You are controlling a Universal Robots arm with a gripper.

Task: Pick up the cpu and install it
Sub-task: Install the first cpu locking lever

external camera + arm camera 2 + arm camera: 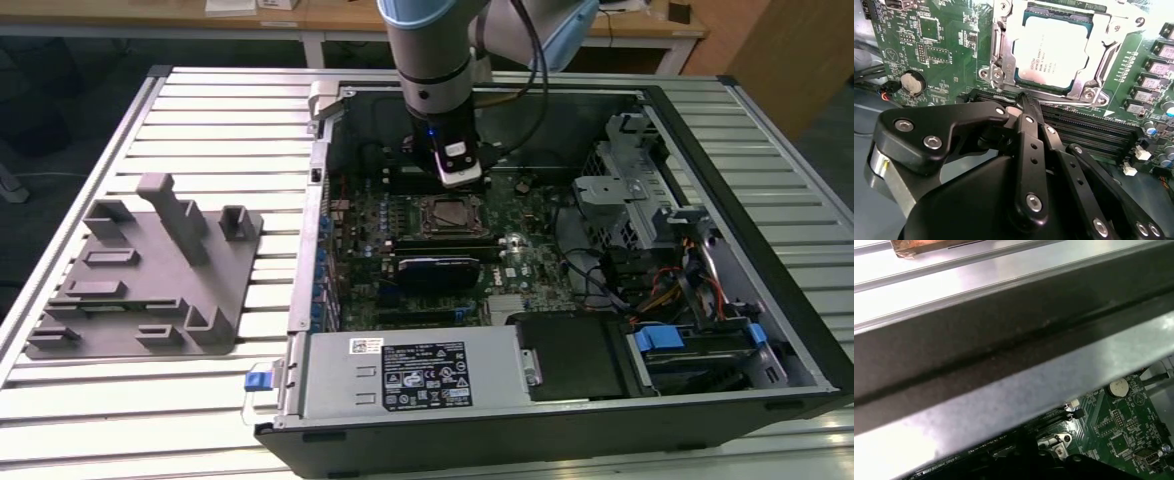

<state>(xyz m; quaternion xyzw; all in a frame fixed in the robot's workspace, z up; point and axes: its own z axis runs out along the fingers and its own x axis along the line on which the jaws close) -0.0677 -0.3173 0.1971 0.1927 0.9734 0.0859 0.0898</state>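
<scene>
Slatted metal desk (214, 130) carries everything. On it, an open computer case (747, 250) lies on its side, interior facing up. At about 9 o'clock from the case in the exterior view sits a grey plastic fixture block (147, 270), well apart from the case wall.

Inside the case: green motherboard (400, 230) across the middle, power supply (407, 370) at 6 o'clock, drive cage with blue tabs (687, 345) toward 4 o'clock.

Arm (434, 50) enters from 12 o'clock and reaches down into the case, wrist above the board.

Pincer (1021, 97) hangs over the memory slots (1089, 127), just beside the socket frame (999, 60). In the second wrist view its black fingers (1029, 107) are pressed together to a single tip, pinching nothing.

The cpu (1051, 52) lies flat in the socket, silver top up, the metal frame around it. In the exterior view the cpu (446, 212) sits at the board's centre, at about 6 o'clock from the wrist.

Coin battery (912, 82) is seen on the board, well apart from the socket.
</scene>
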